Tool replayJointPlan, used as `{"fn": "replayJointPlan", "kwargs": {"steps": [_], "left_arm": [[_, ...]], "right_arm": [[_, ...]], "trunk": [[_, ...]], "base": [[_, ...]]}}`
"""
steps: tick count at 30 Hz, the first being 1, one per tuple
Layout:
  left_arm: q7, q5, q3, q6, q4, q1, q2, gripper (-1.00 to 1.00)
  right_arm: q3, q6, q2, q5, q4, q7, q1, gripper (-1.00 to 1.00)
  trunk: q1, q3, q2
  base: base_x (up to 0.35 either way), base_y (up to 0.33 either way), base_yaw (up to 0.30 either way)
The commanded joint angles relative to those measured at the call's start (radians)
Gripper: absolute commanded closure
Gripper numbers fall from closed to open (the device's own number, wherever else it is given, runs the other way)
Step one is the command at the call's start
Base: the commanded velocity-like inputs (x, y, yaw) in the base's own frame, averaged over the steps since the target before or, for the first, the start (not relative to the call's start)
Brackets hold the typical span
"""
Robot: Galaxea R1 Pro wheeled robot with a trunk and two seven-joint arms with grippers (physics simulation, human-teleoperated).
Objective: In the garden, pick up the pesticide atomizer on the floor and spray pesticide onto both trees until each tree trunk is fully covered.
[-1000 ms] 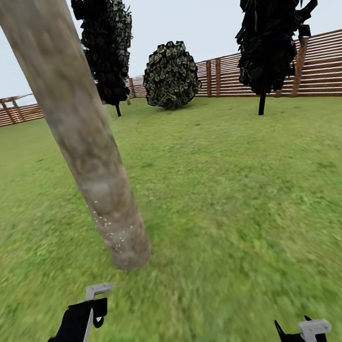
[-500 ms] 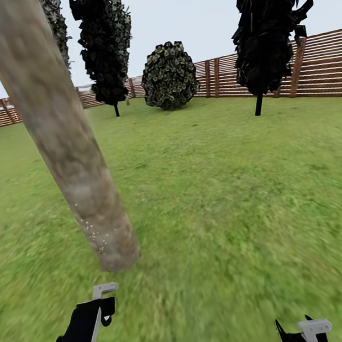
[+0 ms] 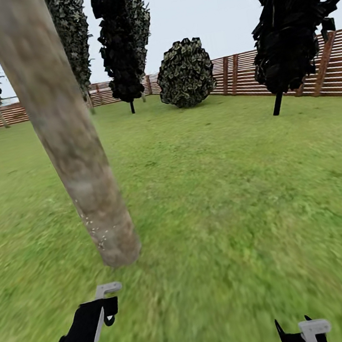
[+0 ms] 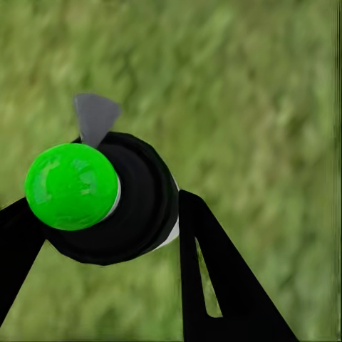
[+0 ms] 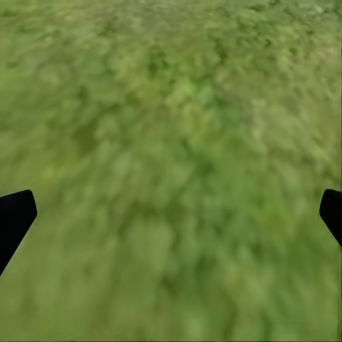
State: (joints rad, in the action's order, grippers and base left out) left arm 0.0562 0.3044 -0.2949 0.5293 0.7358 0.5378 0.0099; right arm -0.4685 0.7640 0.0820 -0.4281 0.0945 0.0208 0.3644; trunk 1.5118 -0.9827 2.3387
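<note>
A thick mottled grey-brown tree trunk (image 3: 73, 154) rises from the grass just ahead of my left arm, leaning in the head view. Tiny white pesticide specks (image 3: 99, 234) dot its lowest part near the base. My left gripper (image 3: 105, 308) sits low in front of the trunk's foot. In the left wrist view, the left gripper (image 4: 107, 214) is shut on the pesticide atomizer (image 4: 71, 185), a black round body with a bright green cap and a grey nozzle, with lawn beneath it. My right gripper (image 3: 302, 334) hangs low at the right, and in the right wrist view it (image 5: 171, 214) stands open over bare grass.
Green lawn (image 3: 226, 195) stretches ahead to a brown slatted fence (image 3: 338, 68). Dark narrow conifers (image 3: 125, 39) stand at the back and on the right (image 3: 290, 21), with a round bush (image 3: 186, 73) between them.
The whole head view has swung, so the background trees and fence sit further right now and more conifers show at the left. My left arm has shifted slightly right, while my right arm holds the same pose.
</note>
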Motion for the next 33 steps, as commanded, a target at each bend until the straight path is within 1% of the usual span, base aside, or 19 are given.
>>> {"fn": "replayJointPlan", "kwargs": {"steps": [1,12,25,30,33], "left_arm": [[0.006,0.009,-0.003,0.004,0.001,0.001,-0.001,1.0],[0.005,0.008,-0.006,0.004,0.001,0.001,-0.001,1.0],[0.005,0.01,-0.008,0.004,0.001,0.001,-0.001,1.0],[0.005,0.011,-0.009,0.004,0.001,0.001,-0.001,1.0],[0.005,0.012,-0.009,0.004,0.001,0.001,-0.001,1.0]], "right_arm": [[-0.009,0.003,0.0,-0.008,-0.001,0.002,0.001,-1.0],[-0.009,0.003,0.0,-0.008,-0.002,0.002,0.001,-1.0],[-0.009,0.003,-0.001,-0.008,-0.002,0.002,0.001,-1.0],[-0.009,0.003,-0.001,-0.008,-0.002,0.002,0.001,-1.0],[-0.009,0.003,-0.001,-0.008,-0.002,0.002,0.001,-1.0]], "trunk": [[0.0,-0.001,0.0],[0.0,-0.001,0.0],[0.0,-0.001,0.0],[0.0,-0.001,0.0],[0.0,-0.001,0.0]], "base": [[0.201,-0.216,0.033],[0.275,-0.145,0.013],[0.256,-0.171,0.261],[0.066,-0.257,0.277],[-0.042,-0.27,0.12]]}}
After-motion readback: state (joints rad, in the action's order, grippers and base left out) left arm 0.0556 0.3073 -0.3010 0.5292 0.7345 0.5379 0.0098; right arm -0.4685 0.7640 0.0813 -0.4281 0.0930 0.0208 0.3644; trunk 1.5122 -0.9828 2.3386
